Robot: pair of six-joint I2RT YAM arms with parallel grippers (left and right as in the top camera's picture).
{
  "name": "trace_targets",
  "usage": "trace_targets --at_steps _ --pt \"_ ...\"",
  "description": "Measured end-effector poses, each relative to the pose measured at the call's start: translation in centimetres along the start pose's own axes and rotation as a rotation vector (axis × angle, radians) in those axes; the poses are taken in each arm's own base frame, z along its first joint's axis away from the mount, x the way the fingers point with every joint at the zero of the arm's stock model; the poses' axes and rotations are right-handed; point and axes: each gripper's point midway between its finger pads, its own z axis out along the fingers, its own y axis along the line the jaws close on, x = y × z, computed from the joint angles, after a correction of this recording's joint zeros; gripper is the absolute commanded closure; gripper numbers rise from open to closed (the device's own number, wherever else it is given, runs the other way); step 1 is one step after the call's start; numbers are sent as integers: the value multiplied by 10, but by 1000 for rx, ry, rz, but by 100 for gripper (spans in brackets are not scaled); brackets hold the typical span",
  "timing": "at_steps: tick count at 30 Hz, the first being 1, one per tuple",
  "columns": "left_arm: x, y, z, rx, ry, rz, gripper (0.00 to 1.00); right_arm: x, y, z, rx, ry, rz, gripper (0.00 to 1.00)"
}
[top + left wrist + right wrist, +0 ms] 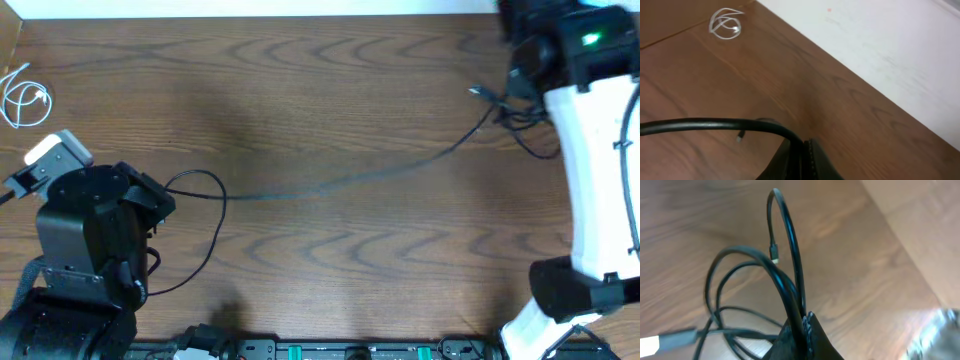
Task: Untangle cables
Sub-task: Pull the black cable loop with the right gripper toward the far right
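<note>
Both grippers are clamped shut on black cord. The left gripper, over the table's near left corner, pinches a black cable between closed fingers. From that grip the cable makes a loose loop on the wood. A long run of it then stretches in a shallow line across the table's middle toward the far right corner. A small plug lies on the tabletop just below the left grip.

At the table's far right corner the right gripper is closed on several black loops that arch up from its fingertips. One strand ends in a small connector hanging in the air. Whether those loops are one cord or two I cannot tell.

The white cable lies coiled by itself at the table's left edge, well apart from both grippers.
</note>
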Motion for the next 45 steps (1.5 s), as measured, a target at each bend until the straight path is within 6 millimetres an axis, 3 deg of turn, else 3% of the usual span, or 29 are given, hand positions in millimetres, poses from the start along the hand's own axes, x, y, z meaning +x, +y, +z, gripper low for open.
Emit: trace_targets --at_steps 6,11,15,21,33,35,45 --pt "-2 17 0 -86 -25 -11 93 3 -66 62 132 168 180 99" --pt "-9 31 0 -147 -56 -49 93 23 -98 94 133 326 304 99" --pt "-10 33 0 -159 -63 -60 92 32 -104 111 87 400 363 99" --pt "-13 39 -1 -183 -73 -70 92 36 -95 122 44 423 375 98" --pt "-29 92 -7 -403 -158 -202 92 73 -84 160 93 503 350 92" --pt "-30 97 -8 -422 -164 -215 92 78 -88 165 131 508 373 88" --pt "-30 100 -9 -434 -168 -222 93 86 -134 179 272 511 566 94"
